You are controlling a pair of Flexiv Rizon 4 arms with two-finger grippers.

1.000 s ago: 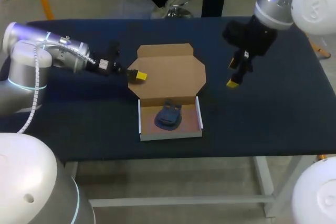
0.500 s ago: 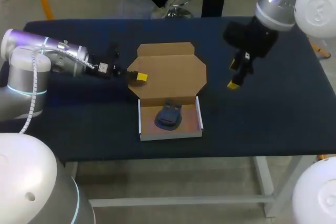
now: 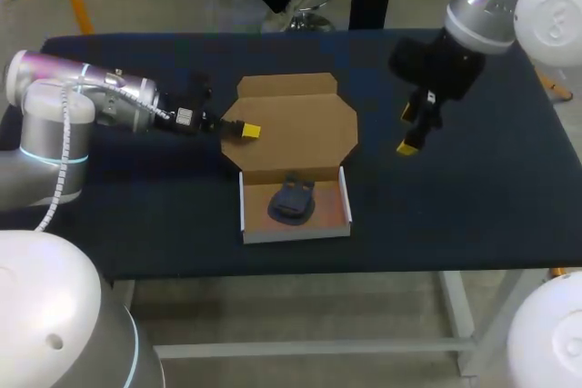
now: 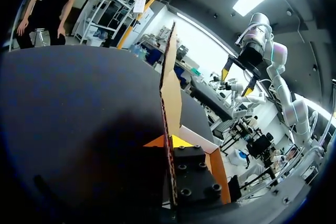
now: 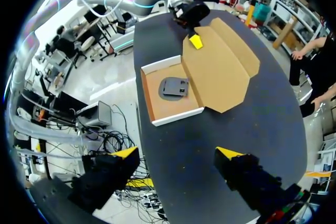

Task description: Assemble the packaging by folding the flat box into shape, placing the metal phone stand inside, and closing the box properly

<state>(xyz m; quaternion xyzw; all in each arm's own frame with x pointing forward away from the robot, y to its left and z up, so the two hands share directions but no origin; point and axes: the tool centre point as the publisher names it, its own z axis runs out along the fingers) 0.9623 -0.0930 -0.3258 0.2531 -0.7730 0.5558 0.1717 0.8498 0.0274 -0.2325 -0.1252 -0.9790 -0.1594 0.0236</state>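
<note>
tray (image 3: 296,227): near middle of the table (image 3: 473,197), open, white walls up.
phone stand (image 3: 291,200): dark, lying inside the tray.
lid (image 3: 305,124): flat brown card, stretching far from the tray.
left gripper (image 3: 247,132): clamped on the lid's left edge, one yellow tip on top.
right gripper (image 3: 409,131): fingers wide apart, holding nothing, above the table right of the lid.

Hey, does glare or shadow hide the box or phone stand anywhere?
Head view: even light, dark phone stand readable in the box. Left wrist view: glare overhead, deep shadow around the left hand gripping the lid. Right wrist view: both plainly lit.
</note>
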